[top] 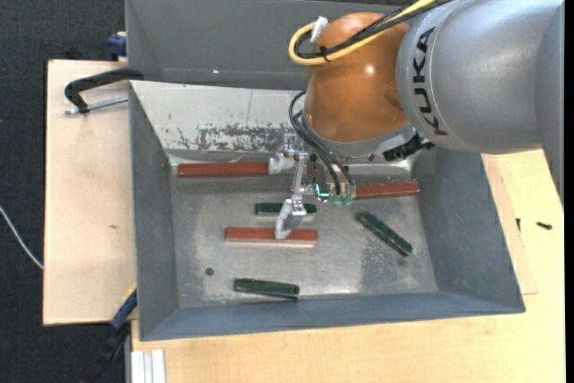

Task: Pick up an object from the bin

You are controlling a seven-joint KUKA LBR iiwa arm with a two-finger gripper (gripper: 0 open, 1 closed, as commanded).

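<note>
Position of the gripper (287, 224): low over the middle of the bin (148, 220), hung under the arm's orange wrist cover (354, 85).
Opening of the gripper: cannot be told from this angle; nothing is seen held in it.
Directly below: the middle red-brown bar (269, 235), laid flat and level on the bin floor. The gripper's tip is seen at the bar's upper edge, right of its centre; whether the two touch cannot be told.
Just beside: the short dark green stick (269, 209), left of the gripper and partly hidden behind it.
Red-brown bars, counted: three. Besides the middle one, the back-left bar (222, 168) is laid along the far wall, and the back-right bar (387, 188) is partly covered by the arm.
Dark green sticks, counted: three. Besides the short one, the tilted dark green stick (384, 231) is found to the right, and the front dark green stick (265, 287) near the front wall.
Also on the floor: one dark speck (209, 272), front left, well apart from the rest.
</note>
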